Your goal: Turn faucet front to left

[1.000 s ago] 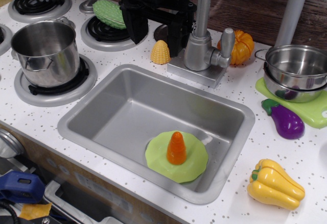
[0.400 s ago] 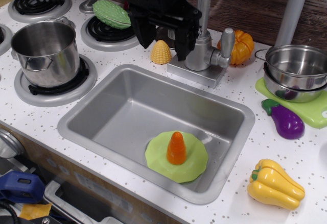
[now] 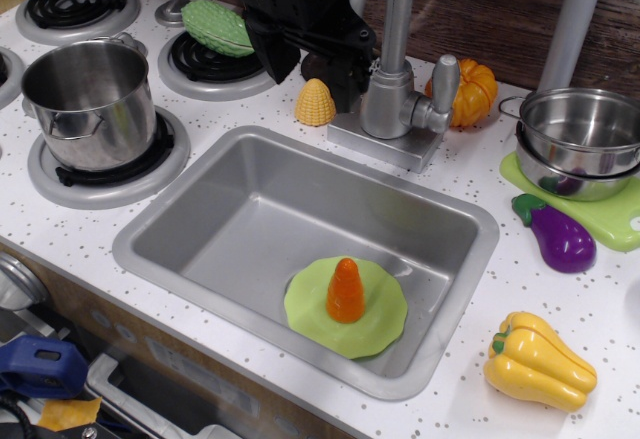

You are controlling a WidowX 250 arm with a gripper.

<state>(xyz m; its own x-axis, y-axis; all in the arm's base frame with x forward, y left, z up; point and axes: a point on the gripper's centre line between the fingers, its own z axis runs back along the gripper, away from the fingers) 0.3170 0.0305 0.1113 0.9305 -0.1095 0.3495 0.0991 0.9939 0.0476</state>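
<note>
The silver-grey faucet (image 3: pixel 392 97) stands on its flat base (image 3: pixel 385 145) behind the sink (image 3: pixel 190 221). Its side lever (image 3: pixel 441 87) points right. Its thin spout pipe (image 3: pixel 399 9) rises and curves left out of the top of the frame; the spout end is hidden. My black gripper (image 3: pixel 312 67) hangs just left of the pipe, above the yellow corn (image 3: pixel 314 102). Its jaws look open and empty, with one finger (image 3: pixel 272 51) at the left and the other close to the faucet body.
An orange carrot (image 3: pixel 345 291) stands on a green plate (image 3: pixel 375 331) in the sink. A steel pot (image 3: pixel 88 101) sits on a left burner and a green vegetable (image 3: pixel 217 26) behind it. A pumpkin (image 3: pixel 474 91), stacked bowls (image 3: pixel 580 139), an eggplant (image 3: pixel 558 237) and a yellow pepper (image 3: pixel 537 362) lie at the right.
My gripper has shifted right toward the faucet pipe and tilted. The faucet has not visibly turned.
</note>
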